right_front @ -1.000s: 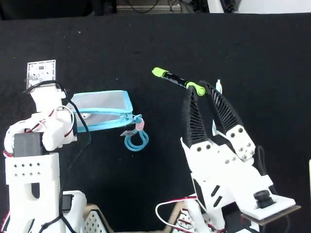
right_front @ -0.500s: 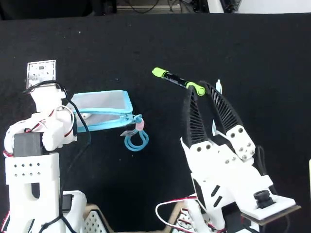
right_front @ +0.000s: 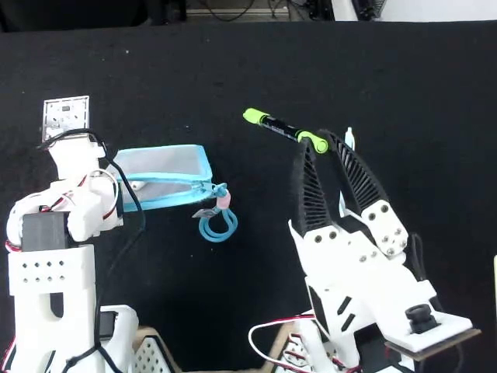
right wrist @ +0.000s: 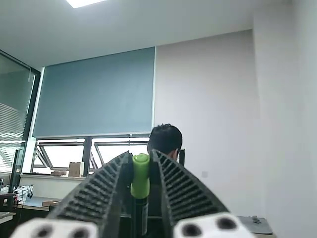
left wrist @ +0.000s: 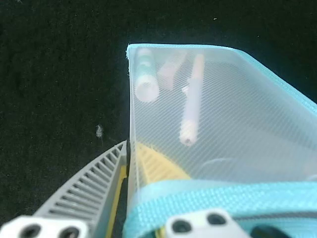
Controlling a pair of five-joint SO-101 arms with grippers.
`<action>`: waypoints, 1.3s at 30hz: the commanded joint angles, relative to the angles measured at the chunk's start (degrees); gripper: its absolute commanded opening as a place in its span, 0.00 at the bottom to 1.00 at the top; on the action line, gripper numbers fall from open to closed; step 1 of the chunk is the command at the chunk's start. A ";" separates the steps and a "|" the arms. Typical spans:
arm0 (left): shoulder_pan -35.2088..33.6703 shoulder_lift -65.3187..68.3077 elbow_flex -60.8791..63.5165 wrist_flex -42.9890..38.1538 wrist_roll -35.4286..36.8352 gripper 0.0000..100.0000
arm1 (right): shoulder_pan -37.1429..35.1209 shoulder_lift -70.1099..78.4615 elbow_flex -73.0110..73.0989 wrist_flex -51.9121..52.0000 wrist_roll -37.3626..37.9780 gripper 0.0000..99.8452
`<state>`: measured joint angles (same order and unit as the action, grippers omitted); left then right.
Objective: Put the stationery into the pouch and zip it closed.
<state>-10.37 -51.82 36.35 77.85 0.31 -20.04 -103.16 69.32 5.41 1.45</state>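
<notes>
Nothing has moved over the last 1.0 s | right gripper (right_front: 314, 144) clamped on the green-capped marker (right_front: 278, 125) | left gripper (left wrist: 130, 148) pinching the mesh pouch (right_front: 165, 177) at 1 end | pouch held with that end above the black table (right_front: 404, 78), well apart from the marker, pale stationery (left wrist: 189, 108) inside.

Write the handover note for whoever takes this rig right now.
Left gripper: shut on the pouch's end, held above the table.
Right gripper: shut on the green marker, apart from the pouch.
Done: several items already lie inside the pouch.
Left: put the marker in, also the pale item beside the right gripper if it is stationery, then zip closed by the blue pull loop.
</notes>
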 commanded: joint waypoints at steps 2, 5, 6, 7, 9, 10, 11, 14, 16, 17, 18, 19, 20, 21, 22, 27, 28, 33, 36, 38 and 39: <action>-0.57 0.09 0.13 -0.44 0.53 0.03 | -0.26 -5.49 -0.84 0.79 0.00 0.01; -0.66 0.09 0.13 -0.44 0.53 0.03 | -0.18 -5.49 0.40 0.79 0.09 0.01; -0.66 0.09 0.13 -0.44 0.53 0.03 | -0.18 -5.49 0.57 0.79 0.35 0.01; -0.66 0.09 0.13 -0.44 0.53 0.03 | -0.09 -5.49 0.57 0.79 1.67 0.01; -0.57 0.09 0.13 -0.44 0.53 0.03 | -0.09 -5.49 0.57 0.70 6.77 0.01; -0.48 0.09 0.13 -0.44 0.53 0.03 | -0.09 -5.49 0.57 0.62 9.67 0.01; -0.48 0.09 0.13 -0.44 0.53 0.03 | -0.09 -5.49 0.57 0.62 11.87 0.01; -0.48 0.09 0.13 -0.44 0.53 0.03 | -0.09 -5.49 0.57 0.79 13.71 0.01; -0.40 0.09 0.13 -0.44 0.53 0.03 | -0.09 -5.49 0.57 1.14 13.71 0.01; -0.40 0.09 0.13 -0.44 0.53 0.03 | -0.09 -5.49 0.48 2.29 13.71 0.01; -0.57 0.09 0.13 -0.44 0.53 0.03 | -0.09 -5.49 0.22 3.69 13.71 0.01; -0.57 0.09 0.13 -0.44 0.53 0.03 | -0.09 -5.49 0.13 5.19 13.71 0.01; -0.57 0.09 0.13 -0.44 0.53 0.03 | -0.18 -5.49 0.13 6.42 13.71 0.01; -0.57 0.09 0.13 -0.44 0.53 0.03 | -0.18 -5.49 0.13 7.47 13.71 0.01; -0.48 0.09 0.13 -0.44 0.53 0.03 | -0.18 -5.49 0.13 8.44 13.71 0.01; -0.40 0.09 0.13 -0.44 0.53 0.03 | -0.09 -5.49 0.13 11.69 13.71 0.01; -0.40 0.09 0.13 -0.44 0.53 0.03 | -0.09 -5.49 0.13 11.96 13.71 0.01; -0.40 0.09 0.13 -0.44 0.53 0.03 | -0.09 -5.49 0.04 14.15 13.71 0.01; -0.40 0.09 0.13 -0.44 0.53 0.03 | -0.09 -5.49 0.04 15.82 13.89 0.01; -0.40 0.09 0.13 -0.44 0.53 0.03 | -0.09 -5.49 0.04 16.18 13.98 0.01; -0.40 0.09 0.13 -0.44 0.53 0.03 | -0.09 -5.49 0.04 16.09 13.98 0.01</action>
<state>-10.37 -51.82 36.35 77.85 0.31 -19.96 -103.16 70.20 20.97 14.81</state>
